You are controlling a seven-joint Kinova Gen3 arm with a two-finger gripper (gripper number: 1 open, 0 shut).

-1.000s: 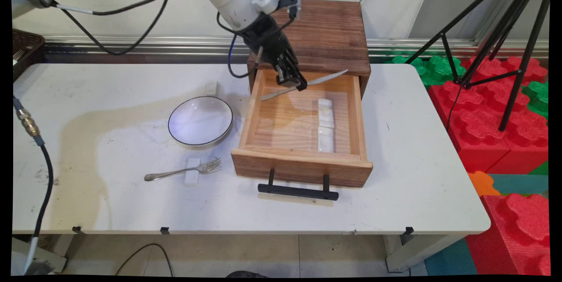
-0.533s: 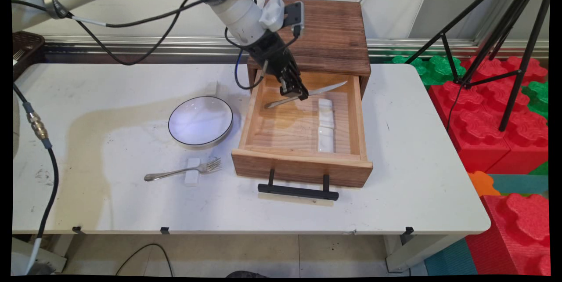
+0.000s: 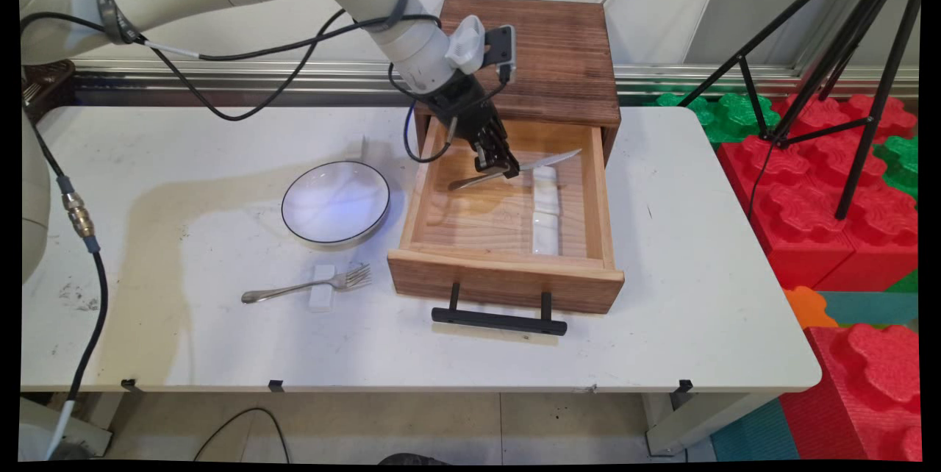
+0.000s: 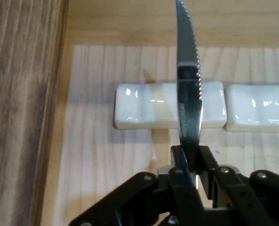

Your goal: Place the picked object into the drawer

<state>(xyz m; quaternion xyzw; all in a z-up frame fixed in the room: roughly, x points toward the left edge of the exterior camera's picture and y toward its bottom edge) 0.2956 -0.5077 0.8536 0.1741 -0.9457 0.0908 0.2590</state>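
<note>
My gripper (image 3: 504,169) is shut on a steel knife (image 3: 545,161) and holds it tilted, tip up, inside the open wooden drawer (image 3: 507,266). The knife's serrated blade (image 4: 188,84) points toward the drawer's right side and crosses just above the rear one of two white cutlery rests (image 3: 545,184). In the hand view that rest (image 4: 144,112) lies right under the blade, with the second rest (image 4: 257,114) beside it. The knife's handle (image 3: 470,181) sticks out to the left of the fingers.
The drawer slides out of a dark wooden cabinet (image 3: 551,60) at the table's back. A white bowl (image 3: 335,203) sits left of the drawer. A fork (image 3: 309,285) lies on a small white rest (image 3: 321,288) in front of it. Another white block (image 3: 356,146) lies behind the bowl.
The gripper has come down into the drawer with the knife, moving slightly right and forward. The blade now hovers close over the rear white rest.
</note>
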